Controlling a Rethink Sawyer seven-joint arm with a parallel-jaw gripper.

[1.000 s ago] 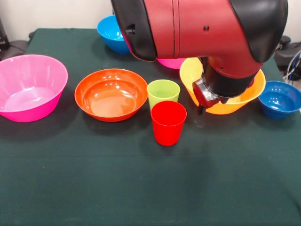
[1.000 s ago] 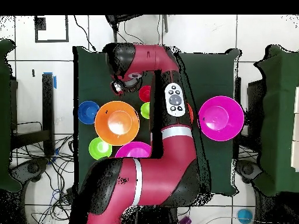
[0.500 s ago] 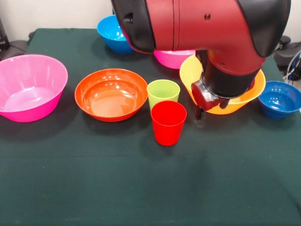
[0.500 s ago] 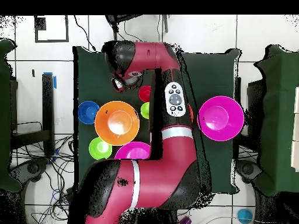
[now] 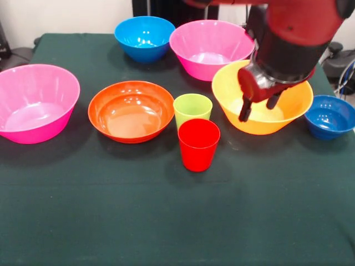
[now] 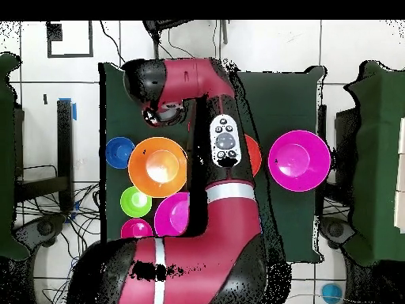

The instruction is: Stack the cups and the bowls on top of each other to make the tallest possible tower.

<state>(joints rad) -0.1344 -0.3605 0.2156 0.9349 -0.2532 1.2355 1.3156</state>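
End effector [image 5: 258, 108] was held in front of the orange bowl [image 5: 288, 113], fingers widely parted, nothing gripped. Red cup [image 5: 198, 144] was seen just beside that bowl, touching the green cup [image 5: 192, 110]. Cup judged light, stiff, slick; rim grasp advised.

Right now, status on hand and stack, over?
Hand open, empty, hanging in front of orange bowl. Nothing stacked yet. Red cup and green cup free on table; no obstruction.
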